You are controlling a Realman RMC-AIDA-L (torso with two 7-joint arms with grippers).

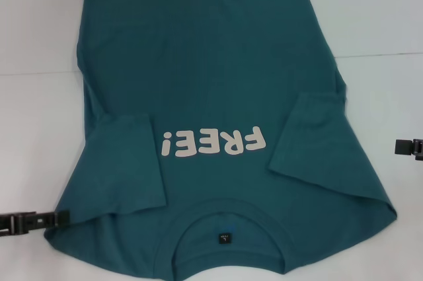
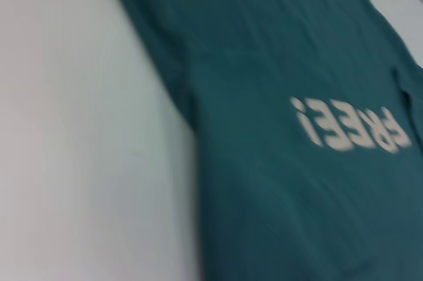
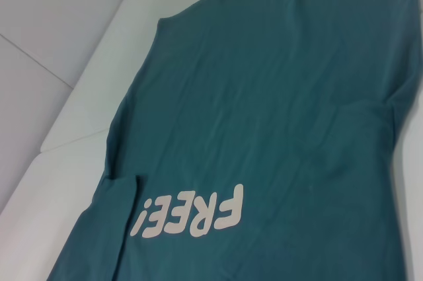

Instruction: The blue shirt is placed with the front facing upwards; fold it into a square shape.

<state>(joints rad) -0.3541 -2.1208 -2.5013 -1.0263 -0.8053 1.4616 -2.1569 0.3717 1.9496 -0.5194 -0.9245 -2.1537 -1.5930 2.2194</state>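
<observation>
We see the blue shirt [image 1: 225,96] spread front-up across the middle of the white table [image 1: 39,43], collar toward the near edge, both sleeves folded inward. Our left gripper [image 1: 63,218] sits at the shirt's near-left corner and our right gripper [image 1: 396,147] just off its right side. We cannot tell how their jaws stand.

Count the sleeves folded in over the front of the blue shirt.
2. On the blue shirt, one sleeve lies folded in left of the FREE! lettering, the other sleeve right of it. None appears hidden.
</observation>
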